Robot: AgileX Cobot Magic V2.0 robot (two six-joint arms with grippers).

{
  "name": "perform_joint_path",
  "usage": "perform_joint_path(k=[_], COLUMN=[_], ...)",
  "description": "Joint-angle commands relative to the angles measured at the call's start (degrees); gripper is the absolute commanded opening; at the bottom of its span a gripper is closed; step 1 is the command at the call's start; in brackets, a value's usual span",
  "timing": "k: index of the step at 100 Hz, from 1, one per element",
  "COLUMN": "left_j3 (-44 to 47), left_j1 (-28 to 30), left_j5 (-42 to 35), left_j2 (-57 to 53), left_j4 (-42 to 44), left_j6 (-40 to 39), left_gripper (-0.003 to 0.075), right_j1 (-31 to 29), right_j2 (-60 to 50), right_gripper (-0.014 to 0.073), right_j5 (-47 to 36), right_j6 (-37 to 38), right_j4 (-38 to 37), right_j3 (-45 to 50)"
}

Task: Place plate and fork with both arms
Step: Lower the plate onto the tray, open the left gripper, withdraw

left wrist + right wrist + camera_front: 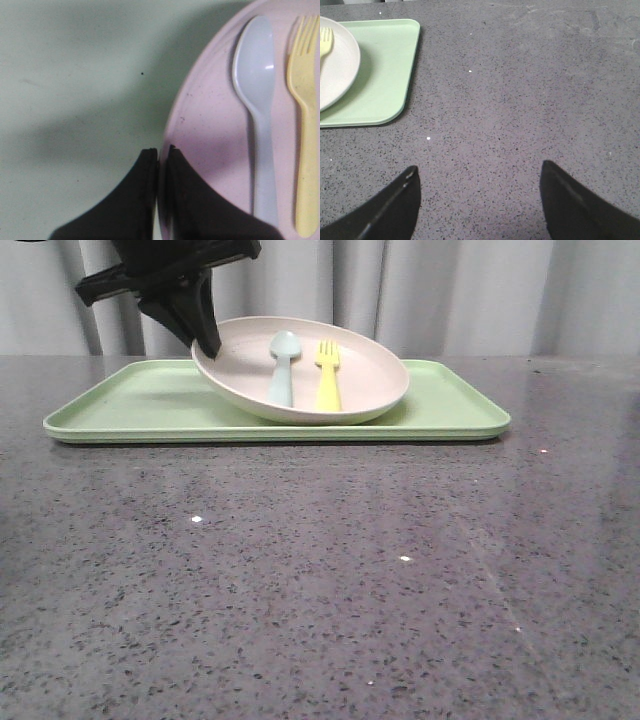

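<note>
Plate (pixel 345 380) tilting on the tray, rim pinched by closed left gripper (pixel 210 343) to lift it, carrying fork (pixel 328 378) beside spoon (pixel 282 368); right gripper (pixel 479 200) hovering wide open, empty.

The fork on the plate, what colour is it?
Yellow. The fork shows best in the left wrist view, lying beside a pale blue spoon.

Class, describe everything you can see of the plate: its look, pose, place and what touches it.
The plate is a shallow, round, cream-pink dish with a raised rim, plastic-looking. It sits tilted on the green tray, its left edge lifted. The left end effector is shut on that rim. A pale blue spoon and a yellow fork lie side by side inside.
</note>
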Motion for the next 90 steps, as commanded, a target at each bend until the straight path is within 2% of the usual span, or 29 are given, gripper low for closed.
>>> perform_joint_path(k=[1,46,55,75,90], left_j3=[-1.97,-1.97,-1.97,-1.97,-1.97], left_j1=[-0.39,-0.39,-0.39,-0.28,-0.28], left_j5=[-2.59,-2.78,-2.78,-2.78,-2.65], left_j2=[-2.87,-2.22,-2.22,-2.32,-2.65], left_j4=[-2.27,-1.79,-1.79,-1.66,-1.55], left_j6=[-0.93,-1.30,-1.30,-1.30,-1.30], left_gripper=[-0.0021,-0.0013,0.0042,0.0249,0.0306], right_j1=[-0.14,-0.14,-0.14,-0.14,-0.14], right_j2=[0.53,0.53,0.53,0.53,0.53], right_gripper=[0.0509,0.0509,0.0509,0.0509,0.0509], right_j5=[-3.98,-3.91,-3.91,-4.74,-5.05], right_j6=[-0.33,-0.33,-0.33,-0.33,-0.33], right_j4=[-0.41,-0.41,-0.41,-0.41,-0.41], right_j3=[-1.89,-1.89,-1.89,-1.89,-1.89])
